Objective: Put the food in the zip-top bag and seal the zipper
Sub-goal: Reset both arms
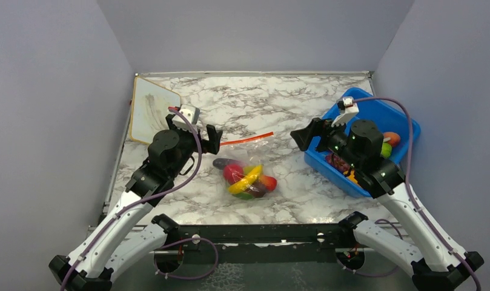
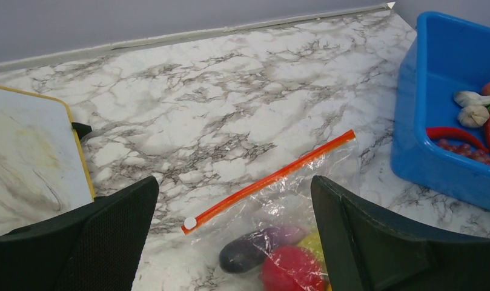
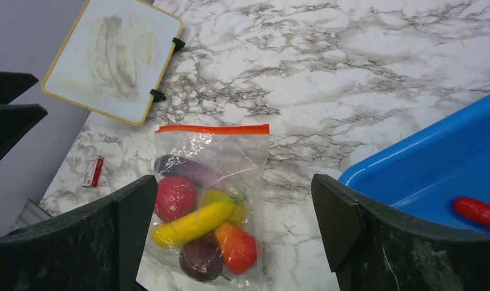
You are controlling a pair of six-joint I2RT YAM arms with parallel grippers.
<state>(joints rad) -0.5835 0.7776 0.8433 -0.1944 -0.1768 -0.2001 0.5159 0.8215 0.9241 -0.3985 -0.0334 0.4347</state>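
Lying between left claw [image 1: 214,139], right claw [image 1: 302,138], touching neither: zip-top bag [image 1: 249,162].

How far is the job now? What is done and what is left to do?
Done: several food pieces, such as the banana and eggplant, lie inside the zip-top bag, and the zipper looks shut, straight along the mouth. In hand: nothing; the left tool and right tool are open and empty. Left: perhaps the chili and other pieces in the blue bin.

Top view high, looking down, wrist views low, oblique, sharing zip-top bag [image 1: 246,159]
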